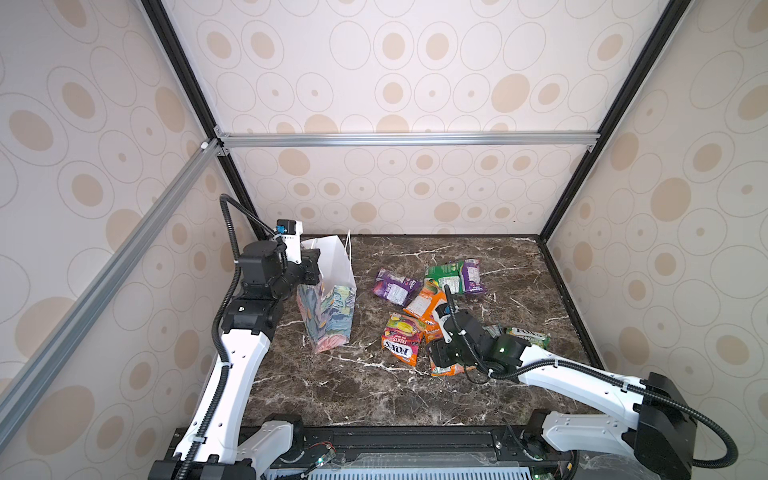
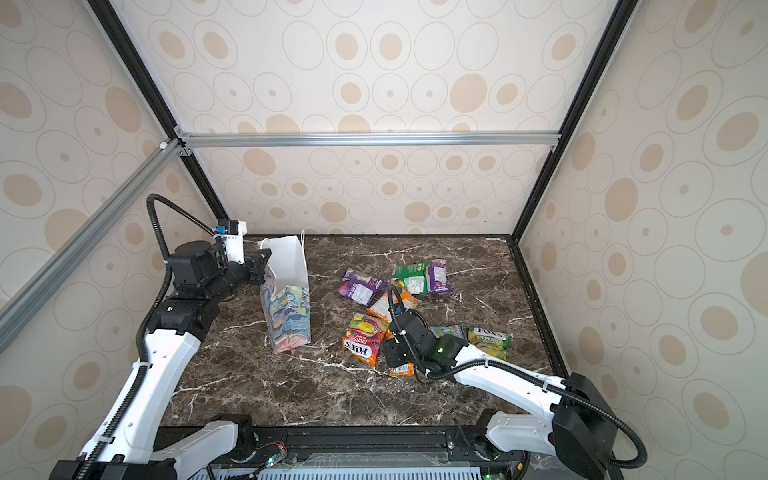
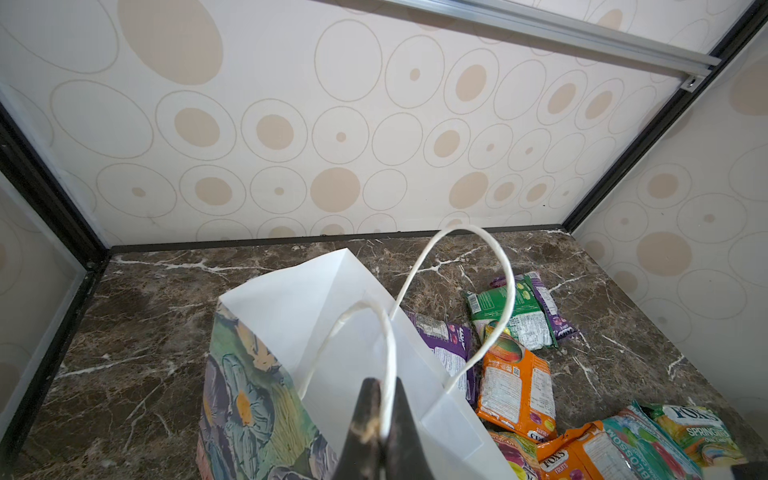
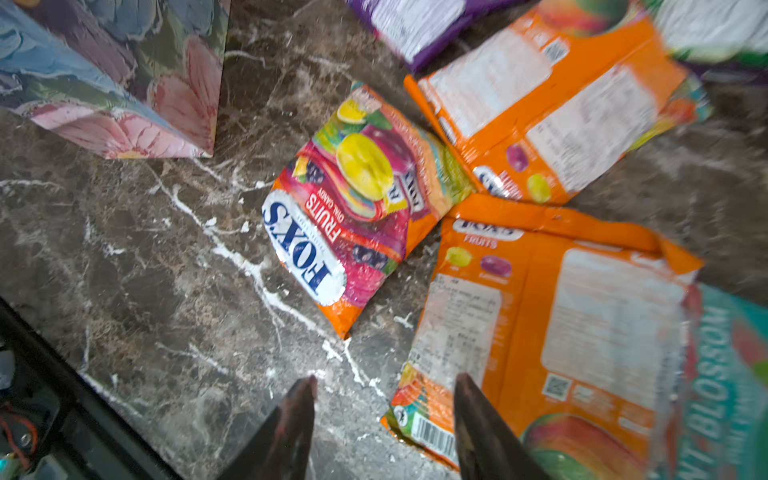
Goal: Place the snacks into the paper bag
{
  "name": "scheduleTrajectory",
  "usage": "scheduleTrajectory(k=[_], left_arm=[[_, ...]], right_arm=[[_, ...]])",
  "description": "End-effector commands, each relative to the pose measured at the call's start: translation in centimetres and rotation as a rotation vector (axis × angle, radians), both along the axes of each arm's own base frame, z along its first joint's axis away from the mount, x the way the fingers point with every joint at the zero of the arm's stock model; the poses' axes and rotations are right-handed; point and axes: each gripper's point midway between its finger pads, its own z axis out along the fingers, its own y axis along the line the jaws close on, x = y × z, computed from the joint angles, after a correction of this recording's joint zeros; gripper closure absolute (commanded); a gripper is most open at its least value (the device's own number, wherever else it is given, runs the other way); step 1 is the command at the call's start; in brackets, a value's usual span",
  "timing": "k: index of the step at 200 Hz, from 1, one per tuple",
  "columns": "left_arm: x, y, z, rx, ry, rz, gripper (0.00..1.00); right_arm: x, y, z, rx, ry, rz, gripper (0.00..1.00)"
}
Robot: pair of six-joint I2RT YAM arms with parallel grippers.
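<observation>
The right gripper hangs low over the face-down orange FOX'S packet. Its jaws are partly open and empty. One finger is above the marble tabletop and the other above the packet, so the packet's side edge lies between them, with its long axis running away from the wrist. The left gripper is clamped on a cord handle of the upright paper bag, well apart from the snacks, which the right arm is nearer.

Counted in both top views: eight snacks and one paper bag.
</observation>
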Motion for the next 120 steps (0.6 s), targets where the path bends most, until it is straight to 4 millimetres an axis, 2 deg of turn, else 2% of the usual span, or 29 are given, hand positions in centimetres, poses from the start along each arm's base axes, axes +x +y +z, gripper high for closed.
scheduleTrajectory(k=[1, 25, 43, 62, 92, 120], left_arm=[[-0.4, -0.2, 2.7, 0.008, -0.076, -0.016, 1.00], [-0.2, -1.0, 4.2, -0.003, -0.090, -0.061, 1.00], [-0.2, -1.8, 5.2, -0.014, -0.095, -0.111, 1.00], [-0.4, -2.4, 5.6, -0.019, -0.096, -0.147, 1.00], [-0.3, -2.0, 4.6, -0.010, -0.081, -0.123, 1.00], [-0.3, -2.0, 3.7, -0.009, -0.070, -0.124, 1.00]], right_arm=[[-0.9, 2.5, -0.6, 0.167, 0.057, 0.032, 0.44], [-0.7, 1.8, -1.8, 0.135, 0.040, 0.009, 0.45], [0.0, 1.6, -0.4, 0.141, -0.040, 0.015, 0.40], [1.9, 2.3, 4.0, 0.148, -0.208, 0.050, 0.34], [5.3, 3.4, 10.7, 0.140, -0.394, 0.018, 0.30], [7.9, 6.0, 16.7, 0.231, -0.542, 0.012, 0.27]])
